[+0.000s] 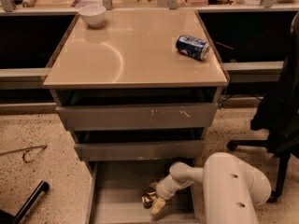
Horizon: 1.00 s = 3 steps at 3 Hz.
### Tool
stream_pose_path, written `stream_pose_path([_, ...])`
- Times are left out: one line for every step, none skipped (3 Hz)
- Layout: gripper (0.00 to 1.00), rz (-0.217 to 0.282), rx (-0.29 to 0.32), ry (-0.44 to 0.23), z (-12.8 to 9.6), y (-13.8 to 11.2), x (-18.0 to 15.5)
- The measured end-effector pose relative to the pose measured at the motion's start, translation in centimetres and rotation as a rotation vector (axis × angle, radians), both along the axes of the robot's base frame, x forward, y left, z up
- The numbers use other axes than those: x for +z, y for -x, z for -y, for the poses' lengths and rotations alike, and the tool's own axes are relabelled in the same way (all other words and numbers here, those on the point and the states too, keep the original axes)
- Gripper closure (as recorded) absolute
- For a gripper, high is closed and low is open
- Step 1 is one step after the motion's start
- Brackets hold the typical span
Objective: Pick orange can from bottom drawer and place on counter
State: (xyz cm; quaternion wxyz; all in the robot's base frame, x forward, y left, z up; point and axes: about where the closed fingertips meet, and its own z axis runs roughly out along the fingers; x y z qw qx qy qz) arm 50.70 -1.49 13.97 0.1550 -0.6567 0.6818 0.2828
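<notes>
- Below the front edge of the counter (135, 55), inside the bottom drawer (117, 195), the gripper (156, 203) is sitting low over the drawer floor, right against the orange can (149, 198). Whether it is opened or clamped on the can cannot be told from this view.
- The orange can is sitting in the drawer, right of the floor's middle and at the gripper's left side. It is appearing to rest on the floor rather than hang above it.
- The white arm (233, 190) is reaching in from beyond the counter's front right corner, angling down and left into the drawer.
- The bottom drawer is standing pulled out well past the counter's front edge. The two upper drawers (138, 116) are sitting stacked beneath that edge.
- A blue can (192, 47) is lying on its side near the counter's right edge. A white bowl (92, 14) is standing at the back left corner.
- Step in hand, as judged: the grasp is being made; lifting and placing are not yet done.
- Next move, as judged:
  - The grip is needing to be secured before any lift.
  - The lift is needing to clear the drawer walls.
  - The arm is needing to draw outward before rising, so it avoids the upper drawer fronts and the counter's front edge.
  - The set-down is calling for a spot away from the blue can and the bowl.
</notes>
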Motion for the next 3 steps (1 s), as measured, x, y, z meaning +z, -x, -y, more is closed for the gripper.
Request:
stream_pose_path([0.42, -0.002, -0.001, -0.001, 0.03, -0.13, -0.01])
stream_pose_path([0.65, -0.002, -0.001, -0.001, 0.03, -0.13, -0.02])
stream_pose_path([0.88, -0.002, -0.001, -0.001, 0.03, -0.13, -0.02])
